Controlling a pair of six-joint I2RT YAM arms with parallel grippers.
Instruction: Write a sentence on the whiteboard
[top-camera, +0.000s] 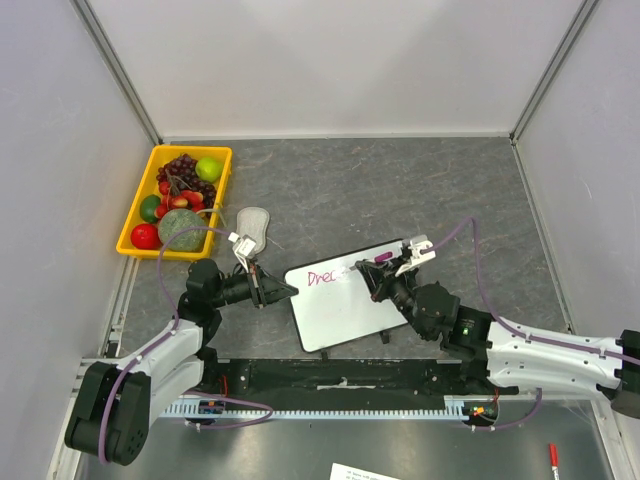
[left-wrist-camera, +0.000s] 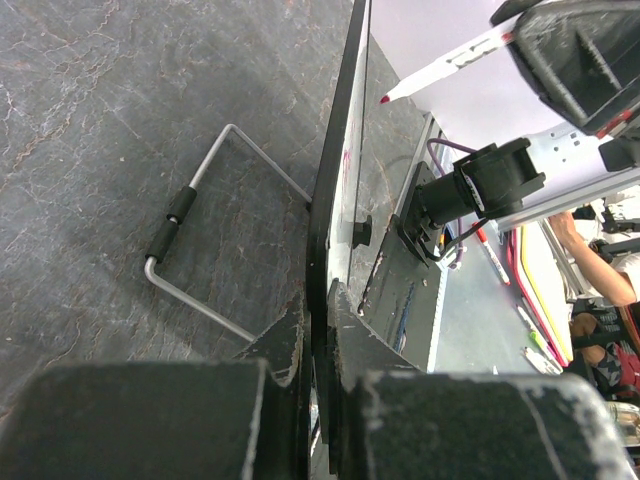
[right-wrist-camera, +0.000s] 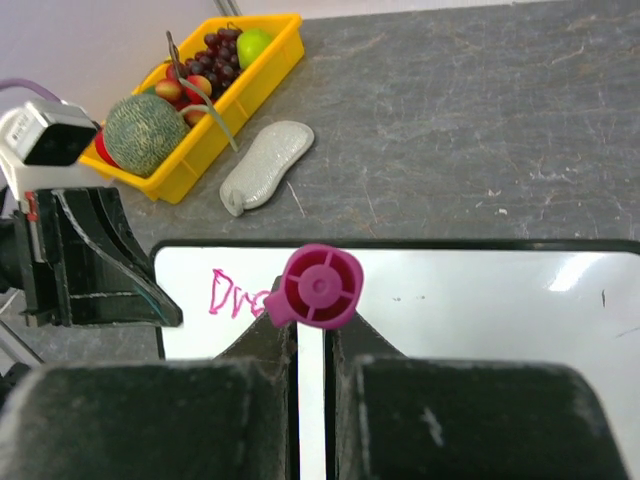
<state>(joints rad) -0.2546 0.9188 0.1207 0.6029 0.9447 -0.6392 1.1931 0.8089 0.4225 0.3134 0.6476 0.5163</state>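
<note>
The whiteboard (top-camera: 345, 310) lies slanted in the middle of the grey table. My left gripper (top-camera: 288, 291) is shut on its left edge; in the left wrist view the board's black frame (left-wrist-camera: 335, 200) runs edge-on between the closed jaws (left-wrist-camera: 325, 312). My right gripper (top-camera: 380, 270) is shut on a marker with a magenta end (right-wrist-camera: 318, 287), held over the board (right-wrist-camera: 480, 320). Its tip (left-wrist-camera: 384, 98) sits close to the white surface. Of the sentence, pink letters "Dre" (right-wrist-camera: 238, 293) show near the top left corner (top-camera: 325, 277); a "c"-shaped stroke follows.
A yellow bin (top-camera: 135, 228) of fruit stands at the back left, with a grey oval eraser pad (top-camera: 252, 222) beside it. A wire stand (left-wrist-camera: 190, 220) sticks out behind the board. A red-capped pen (top-camera: 552, 457) lies off the table's near right. Grey walls enclose the table.
</note>
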